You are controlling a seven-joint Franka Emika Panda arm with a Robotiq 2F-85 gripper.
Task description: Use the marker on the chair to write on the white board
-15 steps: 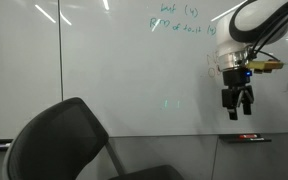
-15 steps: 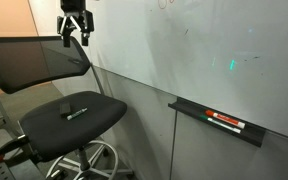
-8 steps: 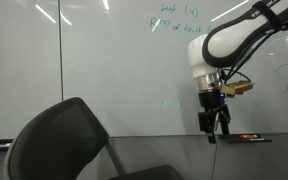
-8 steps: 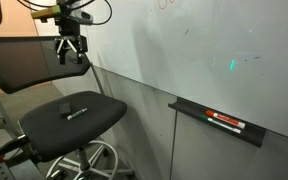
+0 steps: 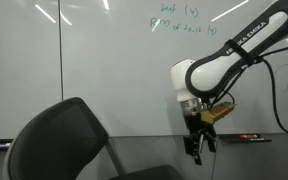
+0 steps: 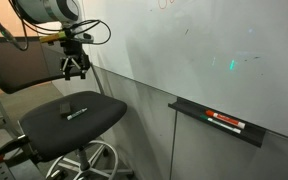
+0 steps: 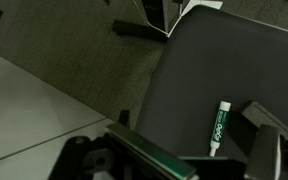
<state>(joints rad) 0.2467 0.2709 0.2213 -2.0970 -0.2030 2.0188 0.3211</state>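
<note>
The marker (image 6: 74, 112) lies on the seat of the black chair (image 6: 96, 122); it is a slim green and white stick. In the wrist view the marker (image 7: 220, 127) shows a green body with white print, lying on the dark seat (image 7: 224, 60). My gripper (image 6: 74, 70) hangs open and empty above the seat, in front of the backrest (image 6: 24, 62). Seen from the other side, the gripper (image 5: 196, 150) points down beside the backrest (image 5: 59, 140). One of its fingers (image 7: 272, 125) stands just right of the marker. The white board (image 5: 94, 70) with green handwriting fills the wall behind.
A dark tray (image 6: 189, 110) on the wall under the board holds a reddish and a white stick; the same tray (image 5: 246, 138) sits right of my arm. The chair's wheeled base (image 6: 89, 160) stands on the floor. Carpeted floor (image 7: 44, 40) lies left of the seat.
My arm has come down from board height toward the chair seat and moved away from the tray. The gripper has stayed open. The marker has not moved.
</note>
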